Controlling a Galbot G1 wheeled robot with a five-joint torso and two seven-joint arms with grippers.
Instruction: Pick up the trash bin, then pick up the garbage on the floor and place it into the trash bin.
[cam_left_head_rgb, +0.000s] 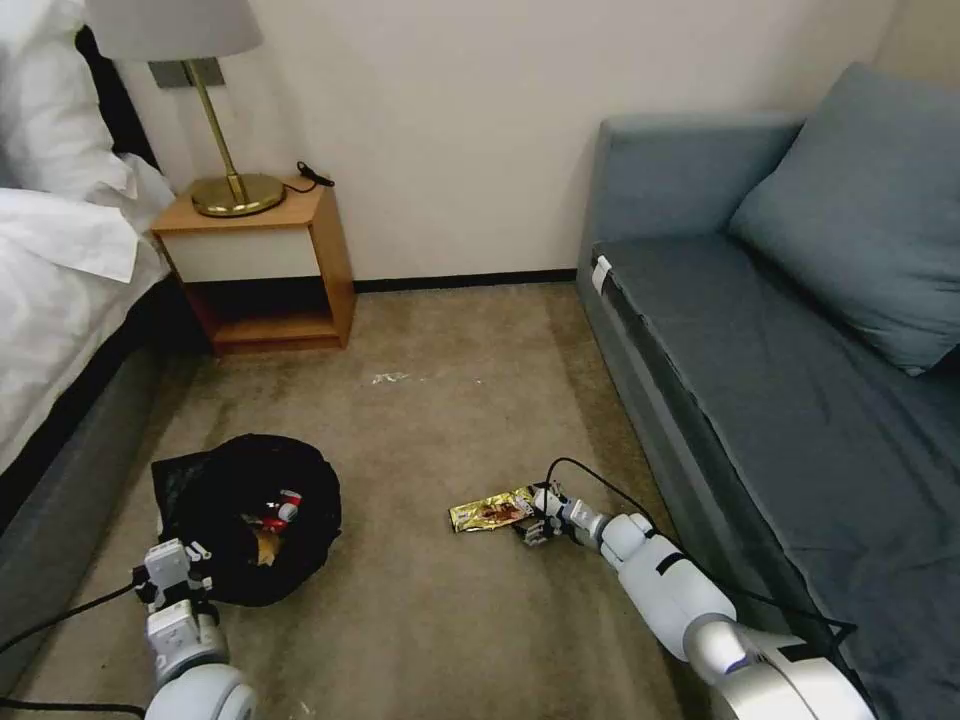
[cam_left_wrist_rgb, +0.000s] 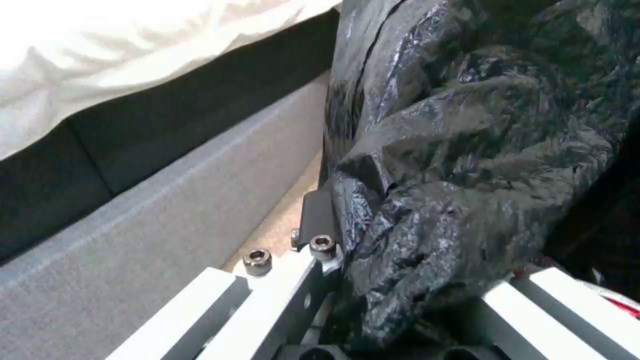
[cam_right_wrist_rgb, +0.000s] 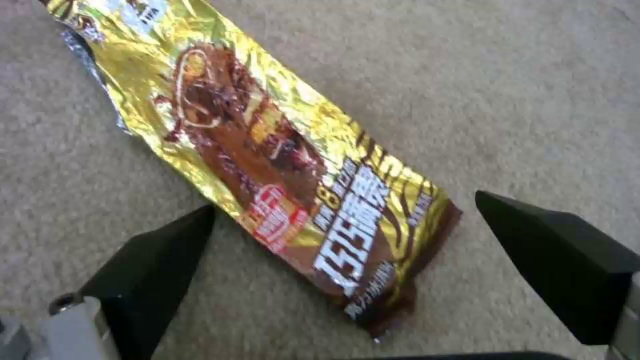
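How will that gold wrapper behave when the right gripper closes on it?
The gold wrapper looks like thin, creased foil lying flat on the carpet, so it is probably very light and floppy, likely to droop from the right gripper. Its glossy surface may slip between the open fingers; lying flat, it won't roll.

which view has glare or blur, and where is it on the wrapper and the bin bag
Right wrist view: the gold snack wrapper throws bright foil glare, its far end soft, between the open right gripper fingers. Left wrist view: sheen streaks on the black bag of the trash bin. Head view: even light.
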